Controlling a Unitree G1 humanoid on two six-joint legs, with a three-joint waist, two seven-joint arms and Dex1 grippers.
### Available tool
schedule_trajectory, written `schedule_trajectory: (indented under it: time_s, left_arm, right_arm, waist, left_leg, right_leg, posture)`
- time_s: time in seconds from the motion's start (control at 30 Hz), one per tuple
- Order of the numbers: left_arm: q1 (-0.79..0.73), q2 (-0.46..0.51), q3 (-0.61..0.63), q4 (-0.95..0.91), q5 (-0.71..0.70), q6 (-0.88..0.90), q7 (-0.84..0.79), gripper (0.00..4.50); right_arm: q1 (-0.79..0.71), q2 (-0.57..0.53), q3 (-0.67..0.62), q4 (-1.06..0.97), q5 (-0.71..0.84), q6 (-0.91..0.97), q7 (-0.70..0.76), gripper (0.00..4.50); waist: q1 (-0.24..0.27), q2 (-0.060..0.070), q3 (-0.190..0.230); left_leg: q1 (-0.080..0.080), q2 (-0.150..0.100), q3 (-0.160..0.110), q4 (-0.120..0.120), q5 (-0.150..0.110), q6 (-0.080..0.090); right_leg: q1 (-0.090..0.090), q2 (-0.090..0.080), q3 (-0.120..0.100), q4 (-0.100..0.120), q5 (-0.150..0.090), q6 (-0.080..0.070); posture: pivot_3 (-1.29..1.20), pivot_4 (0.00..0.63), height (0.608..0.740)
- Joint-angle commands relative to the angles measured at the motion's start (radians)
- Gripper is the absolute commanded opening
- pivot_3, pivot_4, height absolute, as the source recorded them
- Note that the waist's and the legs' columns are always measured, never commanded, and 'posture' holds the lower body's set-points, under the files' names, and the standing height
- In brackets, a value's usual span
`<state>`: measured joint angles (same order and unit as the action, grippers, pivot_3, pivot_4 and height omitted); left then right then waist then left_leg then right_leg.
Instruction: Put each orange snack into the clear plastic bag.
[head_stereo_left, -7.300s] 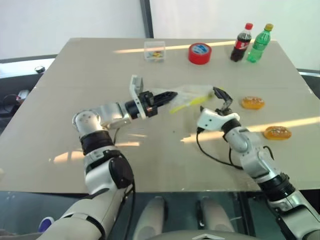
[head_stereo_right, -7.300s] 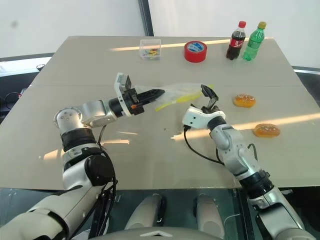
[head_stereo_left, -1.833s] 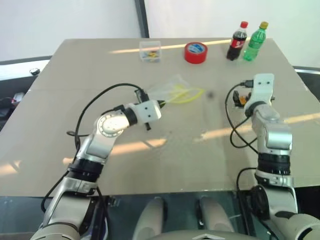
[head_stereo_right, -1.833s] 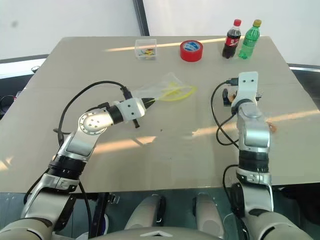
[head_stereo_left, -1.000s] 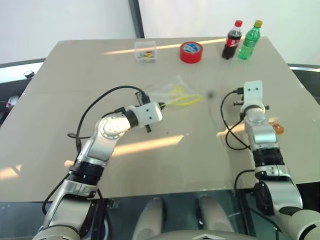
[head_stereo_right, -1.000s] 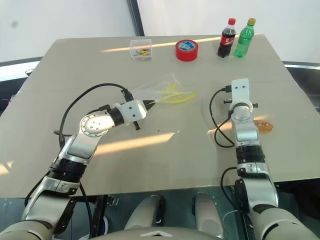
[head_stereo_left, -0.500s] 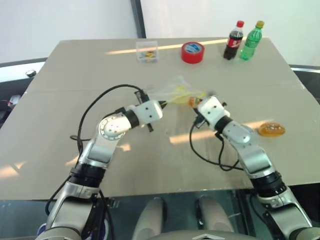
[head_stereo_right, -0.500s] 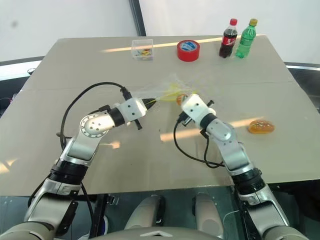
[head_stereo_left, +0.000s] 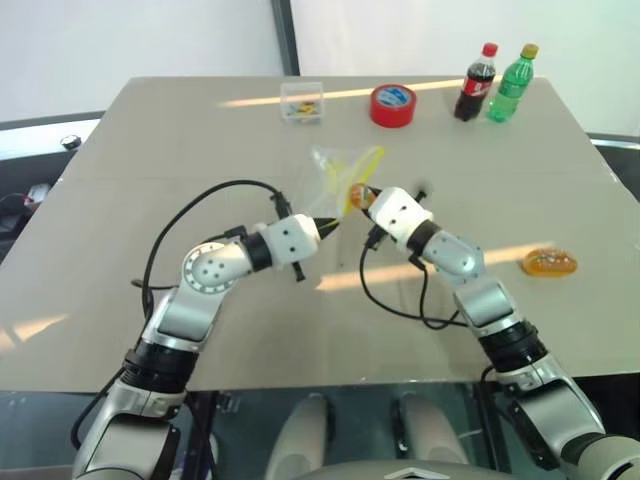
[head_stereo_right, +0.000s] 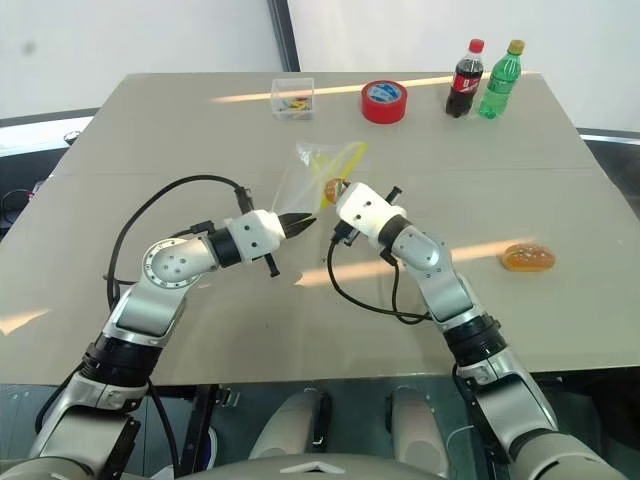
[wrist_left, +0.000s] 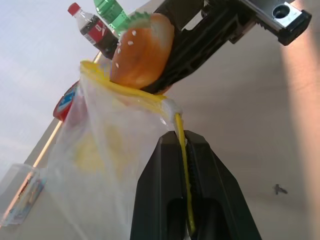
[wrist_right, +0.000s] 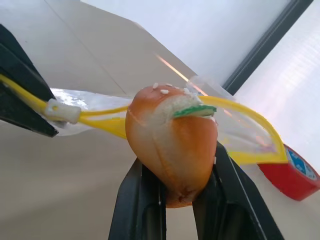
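Observation:
One orange snack (wrist_right: 172, 135), a glossy speckled bun, sits between the fingers of my right gripper (head_stereo_left: 362, 197), which is shut on it. The snack is at the yellow-rimmed mouth of the clear plastic bag (head_stereo_left: 338, 172), partly over the opening. My left gripper (head_stereo_left: 327, 221) is shut on the bag's yellow seal strip (wrist_left: 183, 150) and holds the bag up off the table, mouth towards the right gripper. A second orange snack (head_stereo_left: 549, 262) lies on the table at the right.
At the far edge of the table (head_stereo_left: 120, 200) stand a small clear box (head_stereo_left: 303, 101), a red tape roll (head_stereo_left: 395, 105), a cola bottle (head_stereo_left: 476, 83) and a green bottle (head_stereo_left: 510, 85). Black cables loop from both wrists over the table.
My right gripper has swung left from the table's right side, carrying the snack to the bag's mouth. The left gripper drew back slightly and the bag now stands more upright.

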<state>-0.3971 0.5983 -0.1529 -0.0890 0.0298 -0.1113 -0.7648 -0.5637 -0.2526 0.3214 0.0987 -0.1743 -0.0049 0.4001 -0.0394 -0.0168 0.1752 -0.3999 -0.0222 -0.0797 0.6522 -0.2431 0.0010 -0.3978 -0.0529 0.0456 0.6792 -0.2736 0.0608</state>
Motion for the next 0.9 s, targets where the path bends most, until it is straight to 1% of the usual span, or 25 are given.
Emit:
schedule_trajectory:
  time_s: [0.03,0.13,0.23,0.3,0.37,0.43,0.57,0.7,0.9]
  left_arm:
    - [0.001,-0.015,0.032,-0.065,-0.079,0.003,-0.02,0.0]
    - [0.01,-0.01,0.036,-0.066,-0.113,0.002,-0.046,0.0]
    - [0.009,0.002,0.048,-0.051,-0.131,0.014,-0.061,0.0]
    - [0.015,0.011,0.051,-0.045,-0.142,-0.001,-0.079,0.0]
    - [0.014,0.016,0.051,-0.038,-0.156,-0.01,-0.101,0.0]
    - [0.007,0.025,0.051,-0.018,-0.16,-0.026,-0.121,0.0]
    - [-0.038,0.036,0.05,0.051,-0.155,-0.071,-0.155,0.0]
    - [-0.107,0.034,0.031,0.138,-0.154,-0.125,-0.208,0.0]
    - [-0.224,0.01,0.002,0.29,-0.149,-0.211,-0.289,0.0]
  right_arm:
    - [-0.029,-0.016,0.02,0.066,-0.059,-0.128,-0.017,0.41]
    - [-0.041,-0.005,0.005,0.124,-0.052,-0.184,-0.024,0.41]
    - [-0.036,0.019,-0.056,0.111,0.046,-0.19,0.006,0.41]
    - [-0.024,0.017,-0.078,0.098,0.087,-0.21,0.032,0.41]
    - [-0.016,-0.004,-0.071,0.105,0.081,-0.272,0.056,0.41]
    - [-0.004,-0.007,-0.08,0.101,0.107,-0.283,0.078,0.41]
    - [0.021,-0.004,-0.132,0.068,0.188,-0.248,0.101,0.41]
    - [0.058,-0.033,-0.163,0.035,0.168,-0.238,0.079,0.41]
    - [0.191,-0.096,-0.219,-0.12,0.14,-0.165,0.039,0.41]
  waist:
    - [-0.001,0.0,0.0]
    - [-0.005,0.0,0.0]
    - [-0.005,0.0,0.0]
    - [-0.004,0.0,0.0]
    - [-0.002,0.0,0.0]
    - [-0.001,0.0,0.0]
    - [-0.001,0.0,0.0]
    - [-0.001,0.0,0.0]
    - [0.001,0.0,0.0]
  left_leg:
    - [0.0,0.0,0.0,0.0,0.0,0.0]
    - [0.0,0.0,0.001,0.0,0.0,0.0]
    - [0.001,0.0,0.001,-0.001,0.0,0.0]
    - [0.001,0.001,0.001,0.0,0.0,0.0]
    - [0.001,0.001,0.001,0.0,0.0,0.0]
    - [0.0,0.001,0.001,0.0,0.0,0.0]
    - [0.001,0.001,0.0,0.0,0.0,0.0]
    - [0.001,-0.001,0.0,0.0,0.0,0.0]
    - [0.0,-0.001,0.0,0.0,0.0,0.0]
  right_leg:
    - [0.0,0.0,0.0,0.0,0.0,0.0]
    - [0.0,0.001,0.0,0.0,0.0,0.0]
    - [0.0,0.001,0.0,0.0,0.0,0.0]
    - [0.0,0.001,0.001,0.0,0.0,0.0]
    - [0.0,0.001,0.001,0.0,0.0,0.0]
    - [0.0,0.0,0.0,0.0,0.0,0.0]
    - [0.0,0.001,0.0,0.0,0.0,0.0]
    - [0.0,0.001,0.0,0.0,0.0,0.0]
    - [0.0,0.001,0.0,-0.001,0.0,0.0]
  posture:
    - [0.0,0.15,0.74]
    - [0.0,0.15,0.74]
    - [0.0,0.15,0.74]
    - [0.0,0.15,0.74]
    - [0.0,0.15,0.74]
    - [0.0,0.15,0.74]
    - [0.0,0.15,0.74]
    - [0.0,0.15,0.74]
    - [0.0,0.15,0.74]
